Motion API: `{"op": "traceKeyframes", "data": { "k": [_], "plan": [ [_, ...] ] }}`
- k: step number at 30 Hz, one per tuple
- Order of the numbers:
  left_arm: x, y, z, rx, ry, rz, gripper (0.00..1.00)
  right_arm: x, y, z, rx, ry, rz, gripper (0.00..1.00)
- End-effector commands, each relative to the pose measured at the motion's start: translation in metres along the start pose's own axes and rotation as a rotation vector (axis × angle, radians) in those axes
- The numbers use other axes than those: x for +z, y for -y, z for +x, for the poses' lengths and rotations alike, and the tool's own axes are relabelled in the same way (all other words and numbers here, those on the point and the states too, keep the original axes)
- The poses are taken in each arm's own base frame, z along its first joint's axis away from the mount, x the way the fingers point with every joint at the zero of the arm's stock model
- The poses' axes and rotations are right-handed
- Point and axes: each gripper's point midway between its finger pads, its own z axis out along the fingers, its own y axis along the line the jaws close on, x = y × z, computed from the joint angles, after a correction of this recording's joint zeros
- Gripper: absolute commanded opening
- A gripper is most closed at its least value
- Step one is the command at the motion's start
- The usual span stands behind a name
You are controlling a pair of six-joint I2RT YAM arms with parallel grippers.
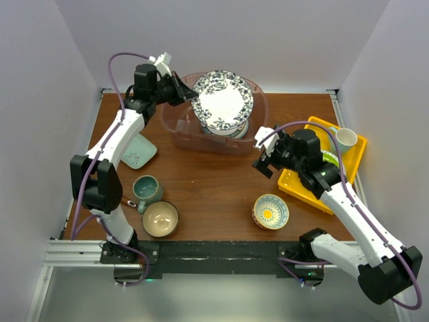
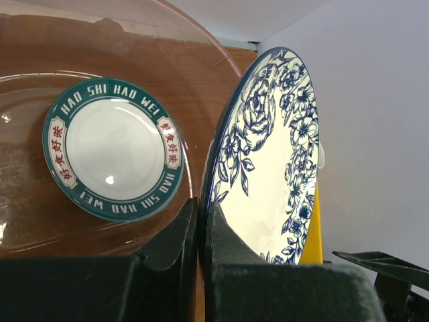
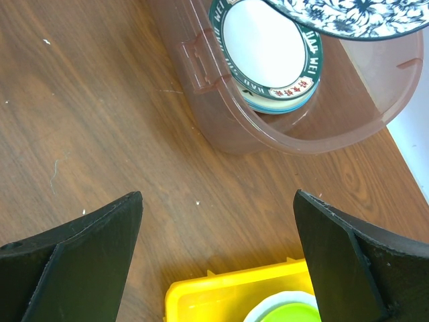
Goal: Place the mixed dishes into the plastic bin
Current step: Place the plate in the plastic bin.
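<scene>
My left gripper (image 1: pixel 190 94) (image 2: pixel 201 208) is shut on the rim of the blue-patterned plate (image 1: pixel 222 102) (image 2: pixel 275 154), holding it tilted above the plastic bin (image 1: pixel 175 131) (image 3: pixel 221 114). Inside the bin lies a green-rimmed white plate (image 2: pixel 114 151) (image 3: pixel 268 47) on top of other dishes. On the table sit a mint square dish (image 1: pixel 139 151), a teal mug (image 1: pixel 146 189), a tan bowl (image 1: pixel 160 219) and a small patterned bowl (image 1: pixel 271 211). The right gripper (image 1: pixel 266 155) (image 3: pixel 216 194) hovers open and empty over bare wood between the bin and the tray.
A yellow tray (image 1: pixel 335 168) (image 3: pixel 221 295) at the right holds a lime-green plate (image 1: pixel 330 159) (image 3: pixel 288 314) and a white cup (image 1: pixel 344 139). White walls enclose the table on three sides.
</scene>
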Motion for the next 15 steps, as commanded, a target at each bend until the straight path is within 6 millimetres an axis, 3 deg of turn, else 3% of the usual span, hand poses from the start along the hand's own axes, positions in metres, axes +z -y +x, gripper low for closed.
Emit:
{"op": "traceKeyframes", "data": {
  "k": [1, 15],
  "plan": [
    [-0.014, 0.050, -0.052, 0.080, 0.138, 0.144, 0.00, 0.001, 0.007, -0.004, -0.022, 0.021, 0.034, 0.98],
    [0.006, 0.029, -0.041, 0.061, 0.098, 0.119, 0.00, 0.002, 0.007, -0.003, -0.023, 0.017, 0.037, 0.98]
  ]
}}
